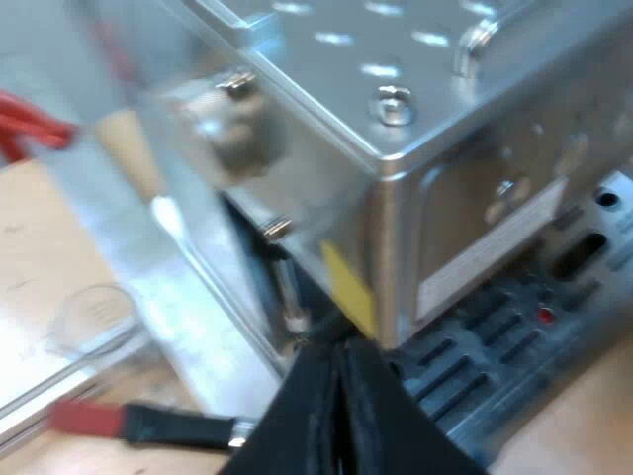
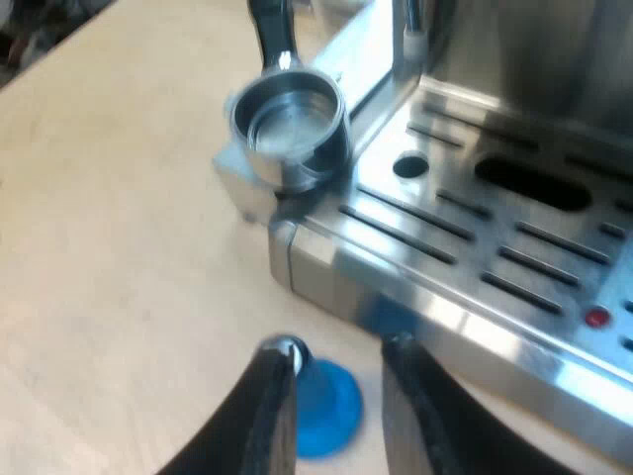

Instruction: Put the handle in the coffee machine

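The espresso machine (image 1: 425, 148) is standing just ahead of both tools, its steel corner rising beyond the left tool and its slotted drip tray (image 2: 495, 247) stretching out ahead of the right tool. The table (image 2: 119, 247) is lying pale under both. The metal holder (image 2: 292, 129) is not sitting in the machine's front. It is resting on the table against the near corner of the drip tray, ahead of the right tool and beyond that corner, with its basket facing up and empty. Its handle (image 1: 178, 427) is running straight away from the right tool. Seen from the left tool, a clamp's handle is lying flat and crosswise, starting right beside the fingers and pointing off to one side, with the red end (image 1: 84, 418) farthest out. The left tool (image 1: 339, 361) is hanging above with its two black fingers pressed together and nothing between them. The right tool (image 2: 339, 361) is keeping its fingers apart, low over the table. The blue tamper (image 2: 326, 406) is sitting between them, close against one finger but not clamped. What seems to be a measuring glass (image 1: 94, 317) is standing beyond the clamp's handle. The right tool looks better placed for the pick, since the holder is resting ahead of it. How high the left tool is hanging I cannot tell.
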### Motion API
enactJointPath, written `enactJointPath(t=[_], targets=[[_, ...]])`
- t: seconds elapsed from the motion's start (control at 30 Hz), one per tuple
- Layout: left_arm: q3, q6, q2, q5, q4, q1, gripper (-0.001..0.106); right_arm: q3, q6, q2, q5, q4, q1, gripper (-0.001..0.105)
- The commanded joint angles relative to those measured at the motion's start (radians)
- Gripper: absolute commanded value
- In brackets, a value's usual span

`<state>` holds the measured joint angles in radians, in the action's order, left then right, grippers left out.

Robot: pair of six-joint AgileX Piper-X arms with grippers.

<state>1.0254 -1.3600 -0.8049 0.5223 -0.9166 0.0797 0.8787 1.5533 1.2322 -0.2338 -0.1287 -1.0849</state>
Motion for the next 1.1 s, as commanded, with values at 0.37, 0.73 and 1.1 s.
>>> enactJointPath(t=[0.37,0.73,1.1], targets=[[-0.081,-0.082,0.279,-0.148,-0.021,0.0,0.001,0.002,0.016,-0.242,0.276,-0.216,0.349,0.025],[-0.081,-0.078,0.394,-0.145,-0.134,0.0,0.001,0.002,0.035,-0.423,0.466,-0.409,0.783,0.025],[-0.081,-0.08,0.406,-0.121,-0.132,0.0,0.001,0.002,0.229,-0.588,0.592,-0.603,1.194,0.025]])
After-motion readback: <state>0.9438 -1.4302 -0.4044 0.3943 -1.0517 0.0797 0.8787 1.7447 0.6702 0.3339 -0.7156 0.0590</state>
